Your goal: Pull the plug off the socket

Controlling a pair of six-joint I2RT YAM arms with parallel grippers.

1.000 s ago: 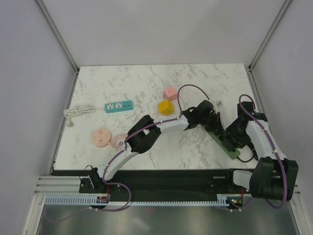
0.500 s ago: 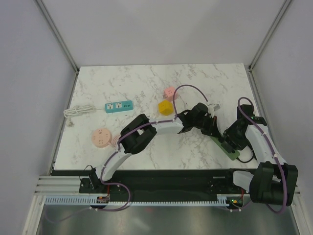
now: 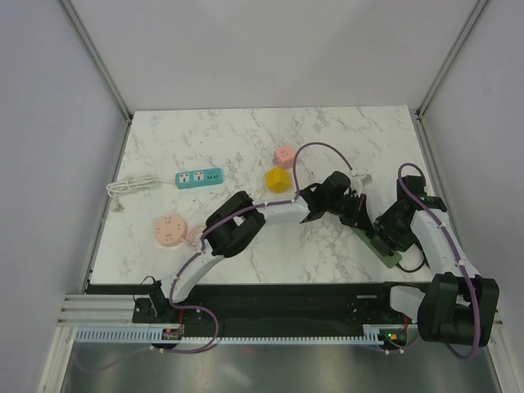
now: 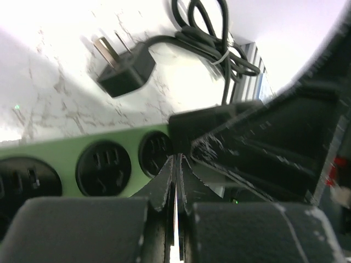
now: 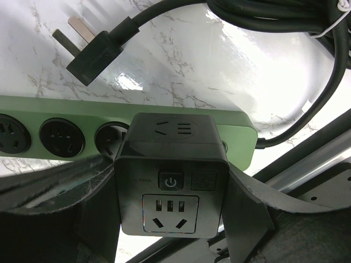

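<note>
While on the green socket strip (image 5: 55, 107), black plug (image 5: 174, 159) between right jaws.

A white, grey-veined marble table (image 3: 205, 135) sits inside an enclosure of plain pale grey panels: a back wall (image 3: 270, 49), a left wall (image 3: 45, 164) and a right wall (image 3: 491, 131). Slanting aluminium posts (image 3: 94, 57) mark the rear corners. A black base plate (image 3: 278, 299) and a slotted cable duct (image 3: 270, 334) run along the near edge. Bright light glares off the marble.
</note>
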